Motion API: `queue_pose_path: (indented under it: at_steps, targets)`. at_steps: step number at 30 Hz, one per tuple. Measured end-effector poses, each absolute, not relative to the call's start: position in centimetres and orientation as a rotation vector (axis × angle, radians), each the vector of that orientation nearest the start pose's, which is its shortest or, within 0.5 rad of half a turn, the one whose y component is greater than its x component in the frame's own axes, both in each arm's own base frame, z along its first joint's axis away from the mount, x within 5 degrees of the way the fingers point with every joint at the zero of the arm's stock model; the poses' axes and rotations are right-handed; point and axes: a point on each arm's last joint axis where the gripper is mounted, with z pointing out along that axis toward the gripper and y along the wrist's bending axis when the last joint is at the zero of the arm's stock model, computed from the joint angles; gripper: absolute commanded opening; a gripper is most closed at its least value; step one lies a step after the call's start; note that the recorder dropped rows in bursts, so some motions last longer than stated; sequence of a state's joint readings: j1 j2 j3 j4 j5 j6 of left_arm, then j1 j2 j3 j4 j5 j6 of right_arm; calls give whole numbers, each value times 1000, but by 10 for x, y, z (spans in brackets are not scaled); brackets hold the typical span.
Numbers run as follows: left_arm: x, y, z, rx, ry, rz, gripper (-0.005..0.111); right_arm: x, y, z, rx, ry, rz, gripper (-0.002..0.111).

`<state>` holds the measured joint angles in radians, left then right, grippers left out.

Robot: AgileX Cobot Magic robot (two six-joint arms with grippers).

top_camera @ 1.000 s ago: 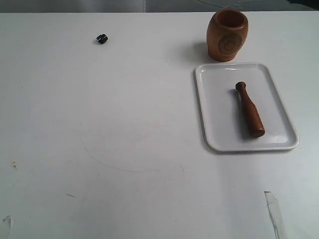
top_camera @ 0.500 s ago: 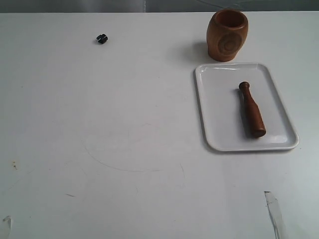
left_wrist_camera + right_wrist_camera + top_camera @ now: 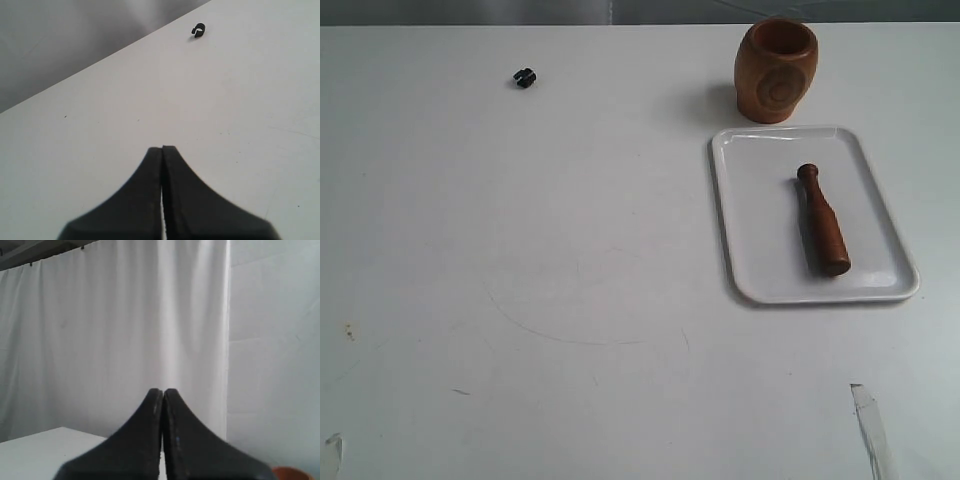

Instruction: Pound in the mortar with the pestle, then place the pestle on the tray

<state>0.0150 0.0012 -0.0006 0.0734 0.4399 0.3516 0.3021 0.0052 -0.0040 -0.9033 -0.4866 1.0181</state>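
Observation:
The light brown wooden mortar (image 3: 776,70) stands upright at the back right of the table, just behind the white tray (image 3: 752,230). The reddish-brown pestle (image 3: 820,221) lies flat on the tray, knobbed end toward the mortar, thick end toward the front. Neither arm shows in the exterior view. My left gripper (image 3: 162,148) is shut with nothing in it, above bare table. My right gripper (image 3: 163,390) is shut and empty, raised and facing a white curtain; an edge of the mortar (image 3: 295,472) shows low in that view.
A tiny black object (image 3: 525,77) lies at the back left of the table and also shows in the left wrist view as the black object (image 3: 198,31). A strip of clear tape (image 3: 870,425) sits near the front right edge.
The pestle has rocked slightly on the tray, its knobbed end shifting right and then back left. Nothing else on the table has moved, but my right gripper has moved sideways and turned.

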Motion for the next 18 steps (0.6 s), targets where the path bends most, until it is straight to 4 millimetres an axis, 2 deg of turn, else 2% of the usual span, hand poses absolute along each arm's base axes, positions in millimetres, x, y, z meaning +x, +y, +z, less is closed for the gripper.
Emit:
queue_pose_path:
  at_steps: [4, 8, 10, 14, 18]
  targets:
    - [51, 4, 174, 367, 1901, 320, 0, 36, 44, 232, -368, 1260, 661, 0]
    - [51, 4, 174, 367, 1901, 320, 0, 43, 38, 221, -308, 1397, 571, 0]
    - [51, 4, 174, 367, 1901, 320, 0, 48, 31, 218, -221, 1453, 524, 0]
    - [51, 4, 174, 367, 1901, 320, 0, 52, 21, 215, -100, 1488, 470, 0]
    - [51, 4, 174, 367, 1901, 320, 0, 52, 20, 215, -105, 1489, 447, 0]
